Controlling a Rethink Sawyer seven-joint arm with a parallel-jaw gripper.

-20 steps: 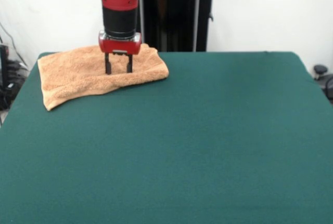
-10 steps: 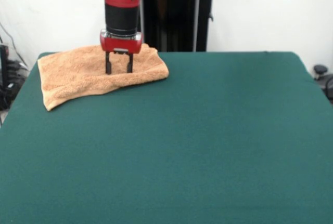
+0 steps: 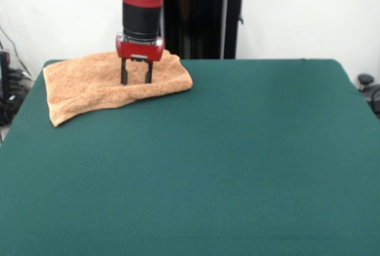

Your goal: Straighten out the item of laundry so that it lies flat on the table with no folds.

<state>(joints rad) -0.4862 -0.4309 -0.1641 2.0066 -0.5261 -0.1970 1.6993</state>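
Note:
The item of laundry [image 3: 89, 87], a light orange-tan terry towel, lies at the far left corner of the dark green table [image 3: 225, 161]. It looks doubled over, with a thick rounded fold along its near edge. My gripper [image 3: 136, 81] points straight down over the towel's right half. Its two dark fingers [image 3: 124, 73] stand apart, open, with their tips at the cloth's surface and no cloth pinched between them.
The towel reaches close to the table's left and far edges. A black stand [image 3: 202, 15] rises behind the table. Cables and dark gear [image 3: 9, 87] sit off the left edge, and a dark object [image 3: 368, 87] sits off the right.
The arm's wrist has shifted slightly to the right. The towel has not moved.

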